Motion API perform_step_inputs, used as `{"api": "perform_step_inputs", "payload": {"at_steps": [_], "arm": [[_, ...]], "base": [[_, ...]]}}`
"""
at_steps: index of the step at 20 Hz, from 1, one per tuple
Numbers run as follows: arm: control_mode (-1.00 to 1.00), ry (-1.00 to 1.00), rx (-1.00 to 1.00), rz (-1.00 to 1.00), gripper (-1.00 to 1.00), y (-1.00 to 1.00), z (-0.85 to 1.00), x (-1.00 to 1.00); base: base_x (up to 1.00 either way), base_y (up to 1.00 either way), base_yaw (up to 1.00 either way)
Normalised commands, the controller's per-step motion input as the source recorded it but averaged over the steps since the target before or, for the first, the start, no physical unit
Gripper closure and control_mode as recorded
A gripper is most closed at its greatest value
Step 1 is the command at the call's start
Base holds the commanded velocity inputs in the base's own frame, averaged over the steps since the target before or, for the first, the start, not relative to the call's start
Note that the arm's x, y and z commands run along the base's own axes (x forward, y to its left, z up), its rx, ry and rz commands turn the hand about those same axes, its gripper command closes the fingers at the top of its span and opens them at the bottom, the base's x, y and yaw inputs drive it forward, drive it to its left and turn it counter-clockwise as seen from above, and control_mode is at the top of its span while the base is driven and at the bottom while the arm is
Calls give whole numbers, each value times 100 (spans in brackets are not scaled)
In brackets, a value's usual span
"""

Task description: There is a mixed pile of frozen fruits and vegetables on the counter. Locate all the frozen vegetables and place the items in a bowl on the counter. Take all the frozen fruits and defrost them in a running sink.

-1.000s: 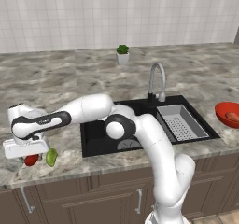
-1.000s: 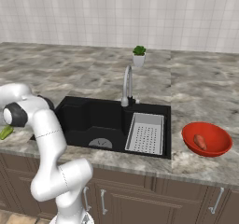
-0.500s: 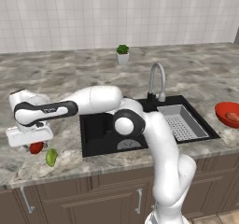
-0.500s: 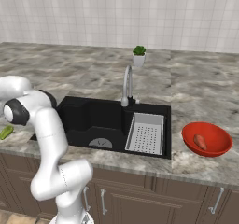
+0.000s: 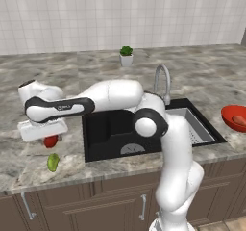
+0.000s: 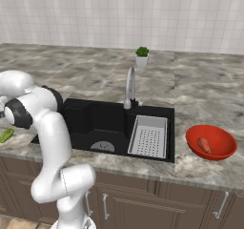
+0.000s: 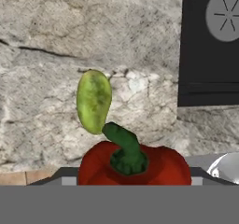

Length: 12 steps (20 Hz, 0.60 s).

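Nearest the hand camera, the red pepper (image 7: 135,164) sits stem-up right under the hand, its green stalk pointing towards the lens. The gripper (image 5: 47,136) appears to carry it just off the counter (image 5: 29,167), though the fingers are hidden, so I cannot tell whether the jaws are clamped on it or merely straddle it. Judging by the task, this is a vegetable, so it likely has to travel to the bowl.

Just past the pepper, the yellow-green fruit (image 7: 94,101) lies on its side on the marble near the counter's front edge, apart from the pepper's body. It rests there as the remaining piece of the pile at this end; the left base view shows it below the hand (image 5: 53,161). As a fruit, it should go to the basin.

Further along the counter, the sink (image 5: 108,129) is set into the middle, black and deep, with its round drain, the grey rack (image 6: 149,136) on its far-right side, and the curved faucet (image 6: 128,87) at its back edge. No water can be made out running.

Beyond the sink, near the counter's right end, the red bowl (image 6: 228,146) holds the orange carrot-like piece (image 6: 204,144), so one vegetable seems done. A small potted plant (image 6: 141,57) stands near the back wall.
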Motion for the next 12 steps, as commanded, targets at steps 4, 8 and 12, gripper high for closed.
{"api": "perform_step_inputs", "payload": {"at_steps": [4,8,12], "arm": [[-100,-19,15,0,100,-100,0,-28],[-100,-29,17,1,100,-89,0,-32],[-100,-24,18,1,100,-91,4,-21]], "base": [[0,0,0],[0,0,0],[0,0,0]]}}
